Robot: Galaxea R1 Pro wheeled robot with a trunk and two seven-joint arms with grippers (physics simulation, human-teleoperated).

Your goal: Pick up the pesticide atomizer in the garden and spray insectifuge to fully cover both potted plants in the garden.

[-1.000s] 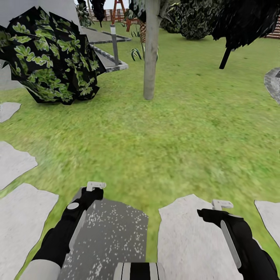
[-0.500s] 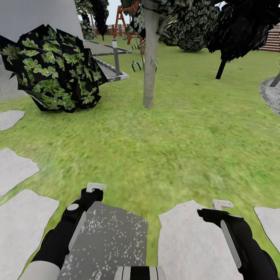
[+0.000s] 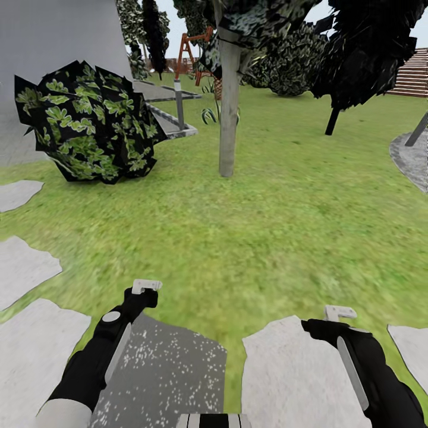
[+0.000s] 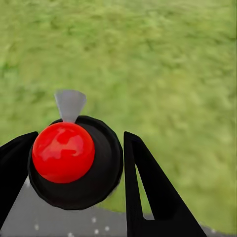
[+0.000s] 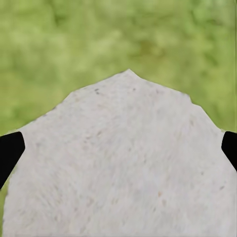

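**Robot on the garden lawn, both arms held low and forward**

The head view looks across the lawn point(image 3: 279, 232) of the garden. The left pincer point(image 3: 145, 286) and the right pincer point(image 3: 339, 311) reach forward above pale stepping stones point(image 3: 291, 374). In the right wrist view the right pincer's dark fingertips point(image 5: 10, 150) sit at opposite edges of the picture, spread wide over a stepping stone point(image 5: 123, 163), with nothing between them. In the left wrist view two dark fingers point(image 4: 148, 192) flank a black round body with a glossy red dome point(image 4: 63, 152) — whether they touch it cannot be told, nor how far this pincer is open. Ahead stand a leafy bush point(image 3: 89, 122), a grey tree trunk point(image 3: 228, 113) and a slim grey post point(image 3: 179, 104); the edge of a grey paved patio point(image 3: 410, 157) lies to the right. A brown slat fence point(image 3: 410, 74) closes the background.
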